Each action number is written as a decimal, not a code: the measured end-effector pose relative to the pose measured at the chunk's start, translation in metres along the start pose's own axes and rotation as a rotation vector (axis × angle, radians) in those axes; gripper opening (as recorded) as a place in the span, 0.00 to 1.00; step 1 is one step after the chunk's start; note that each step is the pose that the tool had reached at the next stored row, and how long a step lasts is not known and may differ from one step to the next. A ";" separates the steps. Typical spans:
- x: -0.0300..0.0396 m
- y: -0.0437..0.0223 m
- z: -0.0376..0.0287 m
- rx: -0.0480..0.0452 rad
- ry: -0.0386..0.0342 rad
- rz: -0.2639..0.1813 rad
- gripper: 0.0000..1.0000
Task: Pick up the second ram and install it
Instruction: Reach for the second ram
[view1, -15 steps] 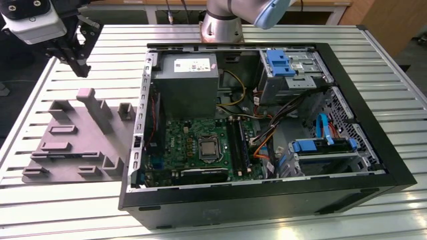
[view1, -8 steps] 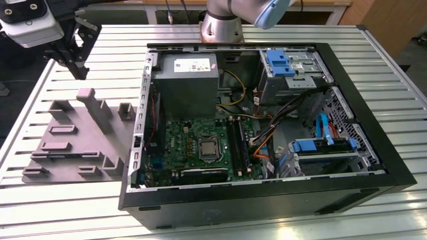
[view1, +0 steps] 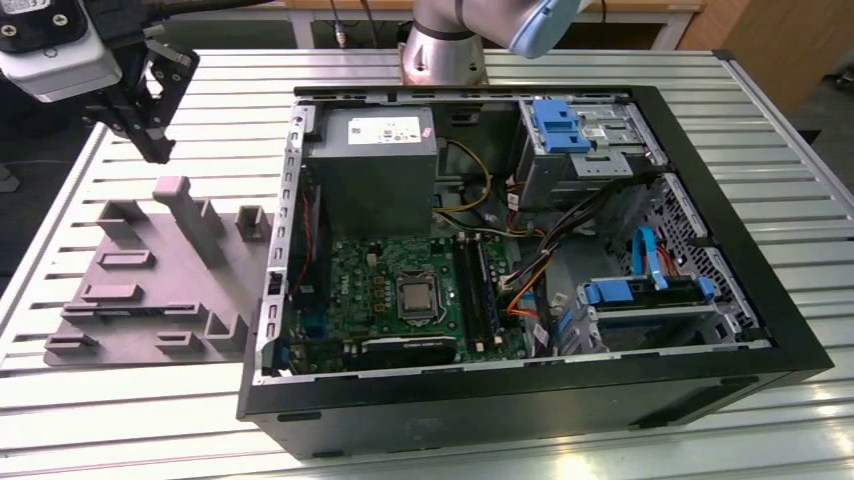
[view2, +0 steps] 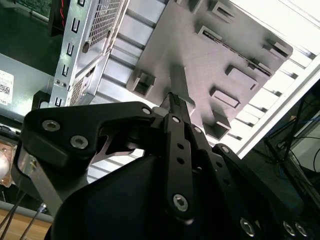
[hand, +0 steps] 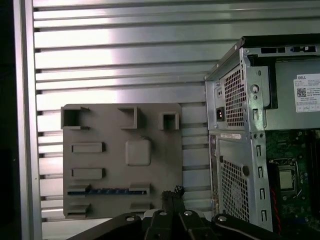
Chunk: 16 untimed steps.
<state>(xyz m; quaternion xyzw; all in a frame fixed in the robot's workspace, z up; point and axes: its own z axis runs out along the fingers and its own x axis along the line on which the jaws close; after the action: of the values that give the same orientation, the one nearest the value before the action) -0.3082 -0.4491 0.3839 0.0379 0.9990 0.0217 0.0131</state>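
Note:
The second ram (hand: 107, 191) shows in the first wrist view as a thin bluish strip. It stands on edge between two holders of the grey fixture plate (hand: 160, 130), on the slatted table beside the open computer case. In the exterior view my gripper (view1: 158, 152) hangs above the table at the exterior view's left, high over the fixture plate (view1: 147, 290). Its black fingers (view2: 176, 117) lie together with nothing between them. The gripper (hand: 172, 192) sits above the plate, apart from the ram. The black memory slots (view1: 474, 290) lie on the green motherboard.
The open case (view1: 534, 410) takes up the middle and the exterior view's right, with a grey power supply (view1: 367, 160), drive cages with blue clips (view1: 561, 125) and loose cables. Its metal rear wall (hand: 235, 150) stands close beside the fixture plate. Raised grey blocks (view1: 187, 215) rise from the plate.

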 end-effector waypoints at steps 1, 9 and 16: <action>0.0003 -0.0004 0.0001 0.0001 0.0001 0.000 0.11; 0.0038 -0.0035 0.0010 0.0001 0.0000 0.000 0.11; 0.0076 -0.0058 0.0022 0.0000 0.0000 0.000 0.11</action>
<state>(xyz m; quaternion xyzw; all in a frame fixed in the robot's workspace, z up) -0.3161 -0.4542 0.3813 0.0379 0.9990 0.0217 0.0131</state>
